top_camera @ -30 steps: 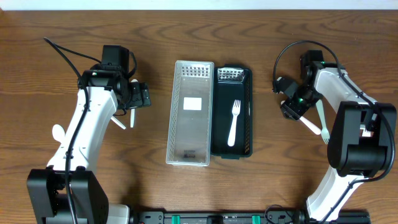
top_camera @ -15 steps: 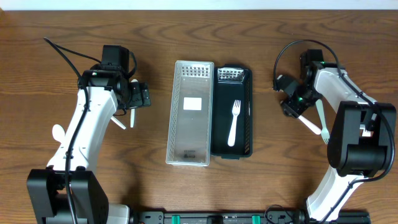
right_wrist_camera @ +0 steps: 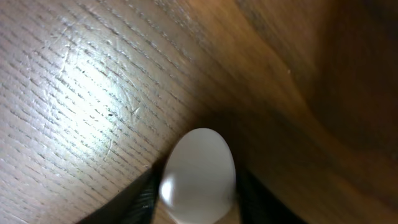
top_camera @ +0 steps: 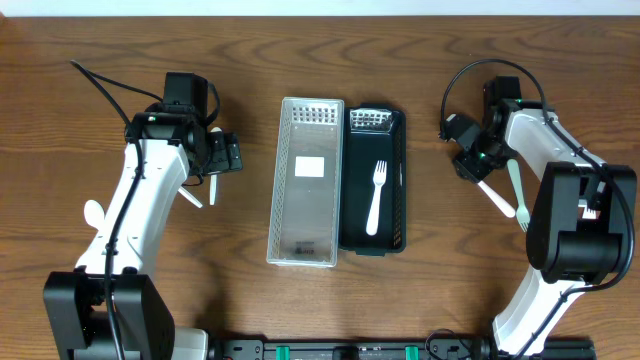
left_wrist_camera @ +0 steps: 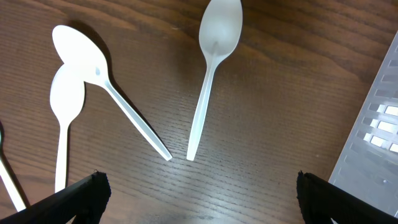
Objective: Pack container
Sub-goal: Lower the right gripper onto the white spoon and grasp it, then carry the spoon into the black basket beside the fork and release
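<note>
Right gripper (top_camera: 468,168) jaws pinch a white spoon (right_wrist_camera: 198,177) right of the black tray (top_camera: 355,200); lift clear of bench (top_camera: 100,60), carry left, release flat beside fork (top_camera: 376,197). Left gripper (left_wrist_camera: 199,186) jaws spread over loose spoons (left_wrist_camera: 211,74)

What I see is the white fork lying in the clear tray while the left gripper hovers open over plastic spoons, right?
Not quite. The overhead view shows the white fork lying in the black tray, not the clear tray beside it. The left gripper does hover open over plastic spoons.
</note>
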You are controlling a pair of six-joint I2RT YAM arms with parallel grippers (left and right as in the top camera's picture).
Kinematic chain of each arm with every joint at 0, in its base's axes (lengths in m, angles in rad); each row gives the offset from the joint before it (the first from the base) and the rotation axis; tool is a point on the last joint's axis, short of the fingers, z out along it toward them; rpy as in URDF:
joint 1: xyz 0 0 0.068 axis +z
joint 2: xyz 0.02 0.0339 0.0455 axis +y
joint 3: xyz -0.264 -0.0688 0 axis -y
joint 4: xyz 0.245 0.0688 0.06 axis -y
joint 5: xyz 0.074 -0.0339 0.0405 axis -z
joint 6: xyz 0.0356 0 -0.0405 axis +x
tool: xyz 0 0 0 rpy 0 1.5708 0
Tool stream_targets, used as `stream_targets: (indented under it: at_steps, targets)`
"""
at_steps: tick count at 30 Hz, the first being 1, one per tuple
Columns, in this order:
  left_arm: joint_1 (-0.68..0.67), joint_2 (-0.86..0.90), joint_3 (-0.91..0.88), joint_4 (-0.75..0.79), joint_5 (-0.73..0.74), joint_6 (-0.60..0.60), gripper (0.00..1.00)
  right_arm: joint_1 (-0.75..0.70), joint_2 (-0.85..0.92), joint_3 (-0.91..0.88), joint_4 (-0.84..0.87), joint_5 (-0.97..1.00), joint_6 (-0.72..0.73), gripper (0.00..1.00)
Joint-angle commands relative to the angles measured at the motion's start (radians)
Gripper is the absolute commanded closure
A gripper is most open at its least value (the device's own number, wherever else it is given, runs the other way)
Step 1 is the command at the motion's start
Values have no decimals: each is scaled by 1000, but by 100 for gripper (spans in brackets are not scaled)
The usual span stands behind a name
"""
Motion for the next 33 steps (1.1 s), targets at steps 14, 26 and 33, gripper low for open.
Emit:
stream_targets:
  at_steps: [14, 26, 33]
  targets:
    - [4, 4, 19, -5, -8, 10, 2, 11, 25, 8, -16, -35, 56, 89]
    - [4, 4, 19, -5, -8, 10, 2, 101, -88, 478, -220, -8, 430, 99]
    - [4, 4, 19, -6, -8, 10, 2, 269, -100, 675, -268, -14, 859, 98]
